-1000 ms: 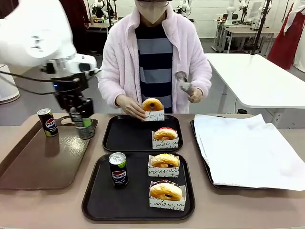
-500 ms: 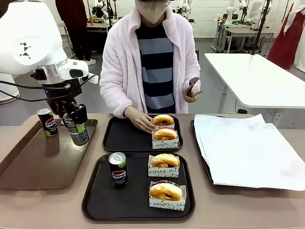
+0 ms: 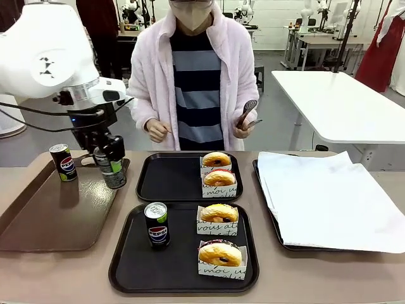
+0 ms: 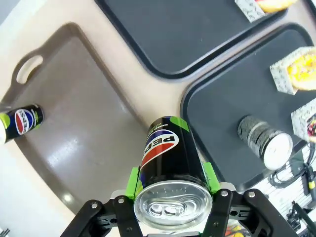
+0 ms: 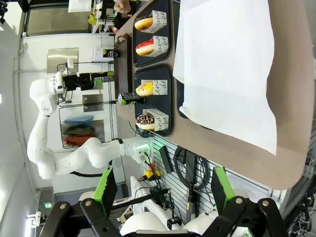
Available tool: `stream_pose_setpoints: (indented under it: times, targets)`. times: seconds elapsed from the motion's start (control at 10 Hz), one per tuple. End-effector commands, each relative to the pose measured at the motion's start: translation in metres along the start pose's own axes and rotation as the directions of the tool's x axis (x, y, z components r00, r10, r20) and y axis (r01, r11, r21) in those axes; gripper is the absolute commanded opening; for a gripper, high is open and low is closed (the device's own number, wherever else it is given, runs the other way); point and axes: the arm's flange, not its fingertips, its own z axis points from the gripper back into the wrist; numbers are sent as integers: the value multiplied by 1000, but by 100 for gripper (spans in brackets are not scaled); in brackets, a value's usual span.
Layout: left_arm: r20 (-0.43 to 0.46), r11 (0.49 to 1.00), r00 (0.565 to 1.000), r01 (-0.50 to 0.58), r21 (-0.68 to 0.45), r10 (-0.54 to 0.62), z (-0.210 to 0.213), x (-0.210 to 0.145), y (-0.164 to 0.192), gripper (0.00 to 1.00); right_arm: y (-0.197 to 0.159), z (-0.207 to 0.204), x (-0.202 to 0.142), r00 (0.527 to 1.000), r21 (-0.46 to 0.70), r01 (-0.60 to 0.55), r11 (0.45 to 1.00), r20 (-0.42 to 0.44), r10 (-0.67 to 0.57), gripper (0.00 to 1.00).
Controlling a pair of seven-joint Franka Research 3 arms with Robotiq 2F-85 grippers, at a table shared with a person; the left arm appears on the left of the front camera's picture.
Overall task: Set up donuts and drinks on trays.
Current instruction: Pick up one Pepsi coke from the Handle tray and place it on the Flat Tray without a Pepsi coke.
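The left pincer point(image 4: 170, 197) grasps a Pepsi can point(image 4: 169, 158); the wrist view reveals its pull-tab top.

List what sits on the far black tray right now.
On the far black tray, two donuts in white paper sleeves stand at its right side, one behind the other. The rest is bare, with no can yet. The rear sleeve's lower part is hidden by the front donut.

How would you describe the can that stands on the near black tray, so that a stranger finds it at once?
Find the black tray nearest the robot, which holds two sleeved donuts on its right side. The can stands upright alone on its left half. The other two cans are over the brown tray, one of them in a gripper.
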Motion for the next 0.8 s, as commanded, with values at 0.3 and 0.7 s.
stream_pose_setpoints:
  times: [0.3,0.7]
  targets:
    - [-27,992,994,-104,77,107,-38,133,-23,58,0,0,1,1000,16,-15,1000,8,15,100]
    - [-4,987,989,-149,59,149,-97,179,-20,58,0,0,1,1000,16,-15,1000,8,15,100]
